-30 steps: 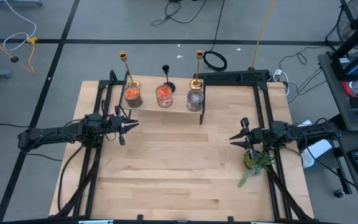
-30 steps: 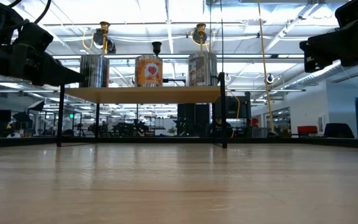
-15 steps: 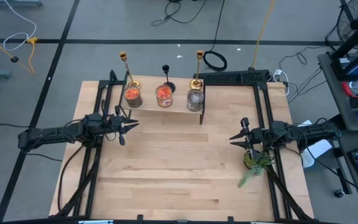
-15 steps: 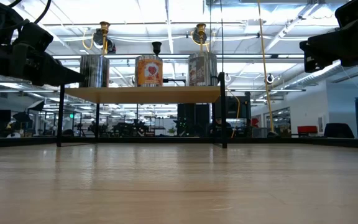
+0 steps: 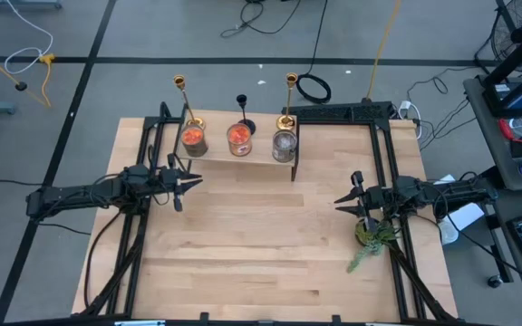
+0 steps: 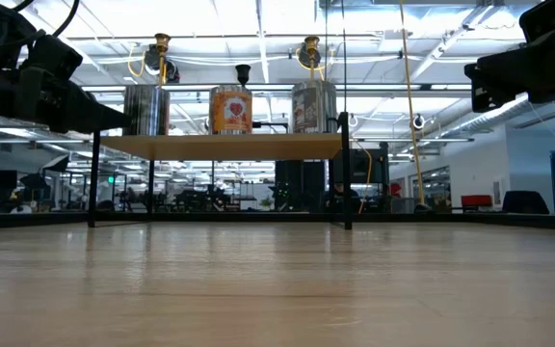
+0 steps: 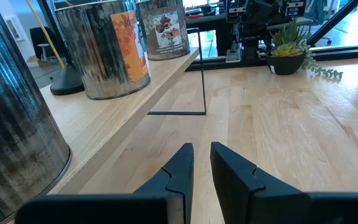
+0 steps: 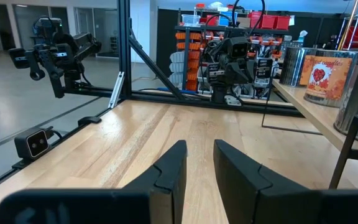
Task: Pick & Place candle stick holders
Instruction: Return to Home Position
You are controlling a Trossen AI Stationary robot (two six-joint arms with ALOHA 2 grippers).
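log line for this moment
left gripper: empty, slightly open | right gripper: empty, slightly open, near plant | shelf: three candle holders, three candles

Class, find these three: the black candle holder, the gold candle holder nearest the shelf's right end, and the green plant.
black candle holder (image 5: 244, 111): high view, on its stem.
gold candle holder (image 5: 288, 100): high view, midway up its stem.
green plant (image 7: 285, 65): left wrist view, on its dark pot.

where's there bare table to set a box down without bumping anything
The wide middle and front of the table, between the left gripper and the right gripper, is bare. Crowded: the back shelf with its candles and candle stick holders, and the plant corner by the right arm.
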